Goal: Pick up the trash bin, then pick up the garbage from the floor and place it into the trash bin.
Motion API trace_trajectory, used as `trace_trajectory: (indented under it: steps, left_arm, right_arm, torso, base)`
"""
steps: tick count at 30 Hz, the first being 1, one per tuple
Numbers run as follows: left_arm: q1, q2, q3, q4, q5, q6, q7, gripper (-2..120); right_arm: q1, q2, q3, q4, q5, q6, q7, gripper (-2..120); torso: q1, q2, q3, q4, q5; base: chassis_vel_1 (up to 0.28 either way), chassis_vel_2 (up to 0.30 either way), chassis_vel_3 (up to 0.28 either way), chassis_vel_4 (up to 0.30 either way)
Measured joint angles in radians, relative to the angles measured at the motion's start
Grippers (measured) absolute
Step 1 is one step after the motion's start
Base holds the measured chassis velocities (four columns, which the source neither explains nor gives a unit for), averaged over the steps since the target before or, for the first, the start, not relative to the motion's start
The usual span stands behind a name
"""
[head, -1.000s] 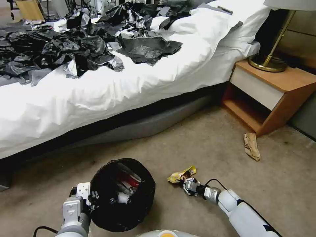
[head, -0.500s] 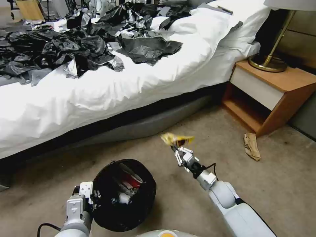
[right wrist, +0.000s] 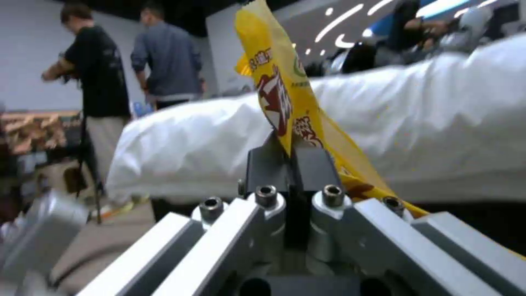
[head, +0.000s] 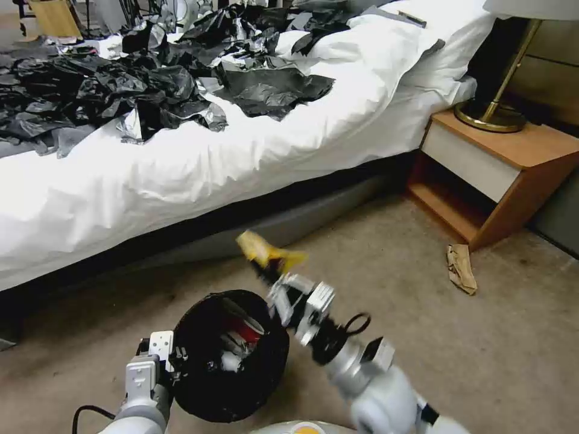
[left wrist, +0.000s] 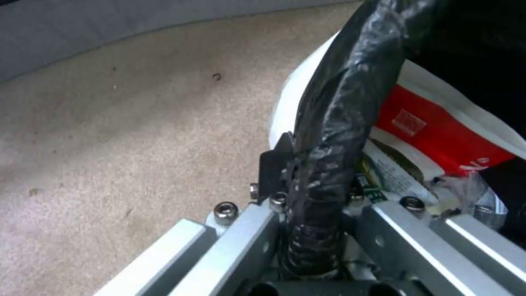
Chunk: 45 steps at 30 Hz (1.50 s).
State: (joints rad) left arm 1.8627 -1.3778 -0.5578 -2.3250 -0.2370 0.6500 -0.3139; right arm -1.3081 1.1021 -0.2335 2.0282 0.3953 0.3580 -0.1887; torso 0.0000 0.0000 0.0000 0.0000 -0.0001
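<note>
The right gripper [head: 269,269], motion-blurred, pinches a shiny yellow snack wrapper [head: 265,251] above the round bin's black-bagged rim [head: 274,328]. The left gripper [left wrist: 312,181] clamps that rim; litter inside is partly hidden. A brown paper bag [head: 461,267] lies near the wooden nightstand [head: 531,163].

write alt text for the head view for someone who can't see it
The right gripper holds a yellow snack wrapper just above the trash bin, whose rim the left gripper grips. A brown paper bag lies by the nightstand.
</note>
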Motion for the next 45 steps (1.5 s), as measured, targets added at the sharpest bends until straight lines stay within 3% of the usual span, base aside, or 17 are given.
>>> trace_trajectory:
  steps: [6, 7, 19, 25, 30, 32, 34, 45]
  left_arm:
    - [0.000, -0.005, 0.004, -0.003, 0.004, 0.000, 0.000, 0]
    - [0.001, -0.007, 0.005, -0.004, 0.006, 0.000, 0.000, 0]
    - [-0.003, -0.018, 0.011, -0.005, 0.011, 0.000, 0.000, 0]
    - [-0.003, -0.018, 0.011, -0.005, 0.012, 0.000, 0.000, 0]
    - [-0.002, -0.016, 0.010, -0.005, 0.012, 0.000, 0.000, 0]
    - [-0.002, -0.015, 0.010, -0.005, 0.012, 0.000, 0.000, 0]
    - [-0.002, -0.013, 0.010, -0.005, 0.012, 0.000, 0.000, 0]
    - [-0.003, -0.011, 0.008, -0.005, 0.014, 0.000, -0.001, 0]
  right_arm:
    - [0.003, 0.004, -0.074, -0.096, -0.081, 0.011, 0.004, 0]
    - [0.010, 0.010, -0.081, -0.118, -0.096, 0.015, 0.006, 0]
    - [0.020, 0.042, -0.085, -0.193, -0.149, 0.026, 0.008, 0]
    - [0.020, 0.052, -0.074, -0.211, -0.178, 0.025, 0.004, 3]
    - [0.022, 0.041, -0.074, -0.205, -0.178, 0.019, 0.003, 24]
    - [0.022, 0.034, -0.074, -0.206, -0.178, 0.018, 0.003, 27]
    - [0.021, 0.021, -0.080, -0.206, -0.181, 0.018, -0.001, 37]
    - [0.013, -0.023, -0.112, -0.194, -0.211, 0.021, -0.016, 76]
  torso:
    - [0.000, 0.000, 0.000, -0.0003, -0.0001]
    - [0.000, 0.000, 0.000, 0.0003, -0.0024]
    - [0.000, 0.000, 0.000, 0.0005, -0.0037]
    - [0.000, 0.000, 0.000, 0.0003, 0.0001]
    - [0.000, 0.000, 0.000, 0.0008, 0.0045]
    - [0.000, 0.000, 0.000, 0.0003, 0.0044]
    - [0.000, 0.000, 0.000, -0.0009, 0.0034]
    - [0.000, 0.000, 0.000, -0.0003, 0.0002]
  base:
    - [0.000, 0.000, 0.000, 0.000]
    - [0.000, 0.000, 0.000, 0.000]
    - [0.000, 0.000, 0.000, 0.000]
    - [0.000, 0.000, 0.000, 0.000]
    - [0.000, 0.000, 0.000, 0.000]
    - [0.000, 0.000, 0.000, 0.000]
    - [0.000, 0.000, 0.000, 0.000]
    - [0.000, 0.000, 0.000, 0.000]
